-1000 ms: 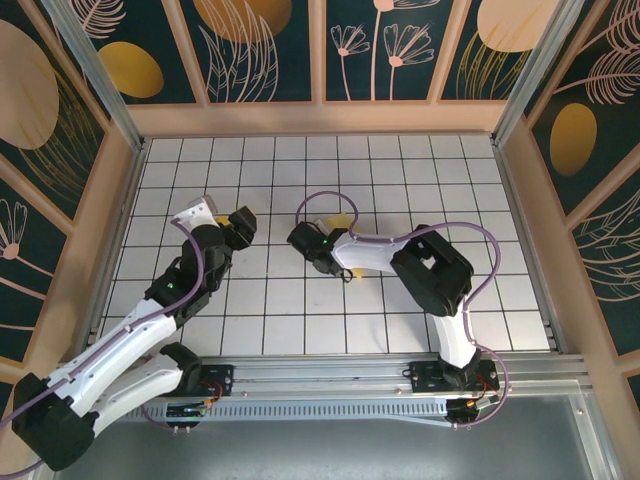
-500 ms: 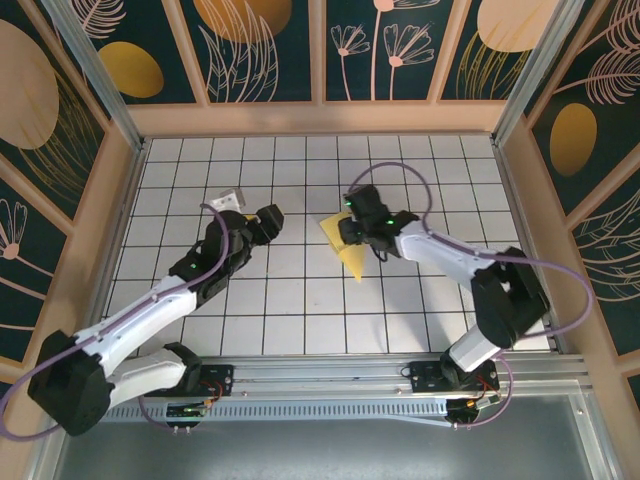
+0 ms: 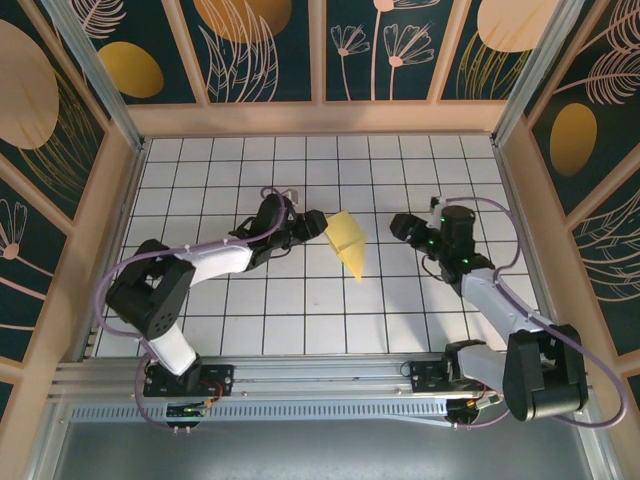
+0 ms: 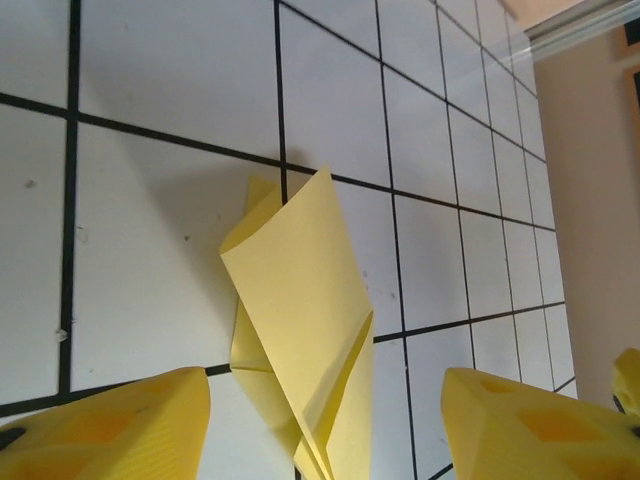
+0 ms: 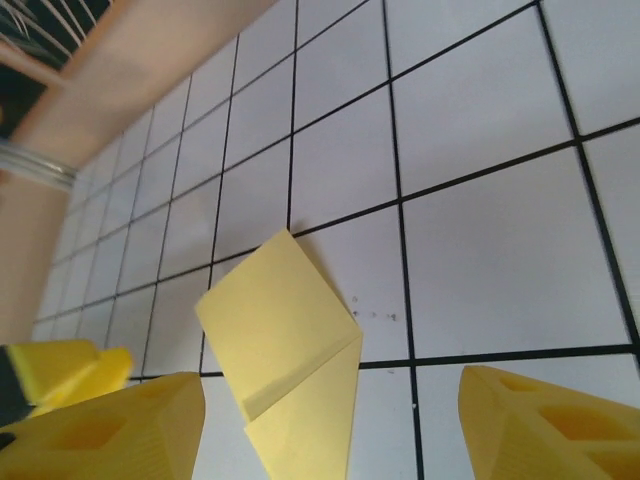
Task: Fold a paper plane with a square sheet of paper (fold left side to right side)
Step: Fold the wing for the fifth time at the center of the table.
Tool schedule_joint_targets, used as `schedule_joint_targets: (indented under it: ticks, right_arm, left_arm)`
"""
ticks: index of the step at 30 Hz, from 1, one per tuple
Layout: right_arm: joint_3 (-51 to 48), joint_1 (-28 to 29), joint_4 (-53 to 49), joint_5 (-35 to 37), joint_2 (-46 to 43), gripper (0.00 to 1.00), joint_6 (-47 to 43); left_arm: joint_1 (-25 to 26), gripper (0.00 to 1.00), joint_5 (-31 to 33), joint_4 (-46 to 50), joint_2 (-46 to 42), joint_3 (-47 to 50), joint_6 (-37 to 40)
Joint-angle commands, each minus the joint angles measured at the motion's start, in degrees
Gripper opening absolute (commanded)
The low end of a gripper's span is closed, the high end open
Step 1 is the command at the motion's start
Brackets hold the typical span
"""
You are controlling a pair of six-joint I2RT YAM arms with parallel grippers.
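**Release right, approach left**

Paper (image 3: pixel 345 243), middle of the table (image 3: pixel 250 320): folded to a layered dart, narrow tip nearest the arms, far flap curling upward. Right gripper (image 3: pixel 403 227): jaws now spread wide and empty, pulled back well apart after letting go. Left gripper (image 3: pixel 316 223): brought in just beside the left edge, jaws wide, gripping nothing. Probably marks a hand-over before the left-to-right fold.

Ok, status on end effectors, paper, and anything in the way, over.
Left end effector open, just beside the left edge of the folded paper, no grip. Right end effector open, standing off. Paper creased, one flap raised. No obstruction seen.
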State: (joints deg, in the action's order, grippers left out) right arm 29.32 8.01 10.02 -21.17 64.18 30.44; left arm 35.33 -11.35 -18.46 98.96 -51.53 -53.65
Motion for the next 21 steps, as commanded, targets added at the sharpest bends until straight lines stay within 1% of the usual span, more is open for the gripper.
schedule_joint_targets:
  ticks: [1, 4, 6, 8, 10, 13, 15, 18, 21]
  right_arm:
    - [-3.2, -4.6, 8.8, -10.7, -1.8, 0.69, 6.4]
    - [-4.6, -7.4, 9.6, -13.0, -2.8, 0.69, 7.3]
    - [-5.0, -8.4, 9.6, -13.8, -3.3, 0.69, 7.3]
    - [-5.2, -9.1, 9.7, -14.8, -3.5, 0.69, 7.3]
    - [-5.4, -9.7, 10.0, -15.5, -3.7, 0.7, 7.6]
    - [-5.8, -10.3, 11.3, -16.7, -3.7, 0.7, 8.3]
    - [-6.4, -10.5, 12.5, -17.3, -3.7, 0.71, 8.9]
    - [-6.9, -10.7, 13.9, -17.9, -3.6, 0.73, 10.0]
    - [-6.9, -10.8, 14.4, -18.7, -3.7, 0.73, 10.1]
  left_arm:
    - [0.3, 0.62, -3.4, -3.6, 3.4, -3.1, -1.8]
    - [0.4, 0.63, -3.3, -3.4, 5.9, -3.8, -2.2]
    - [0.3, 0.62, -4.1, -3.8, 7.9, -3.8, -2.5]
    - [0.3, 0.62, -5.0, -4.3, 9.4, -6.2, -2.8]
    - [0.3, 0.61, -5.1, -4.4, 10.8, -6.8, -2.8]
    - [0.3, 0.56, -5.9, -5.0, 12.8, -8.2, -2.4]
    - [0.3, 0.51, -7.2, -6.1, 14.4, -9.1, -2.4]
    - [0.3, 0.42, -6.6, -6.7, 16.2, -10.0, -2.8]
    - [0.3, 0.29, -5.9, -6.8, 17.3, -10.3, -2.9]
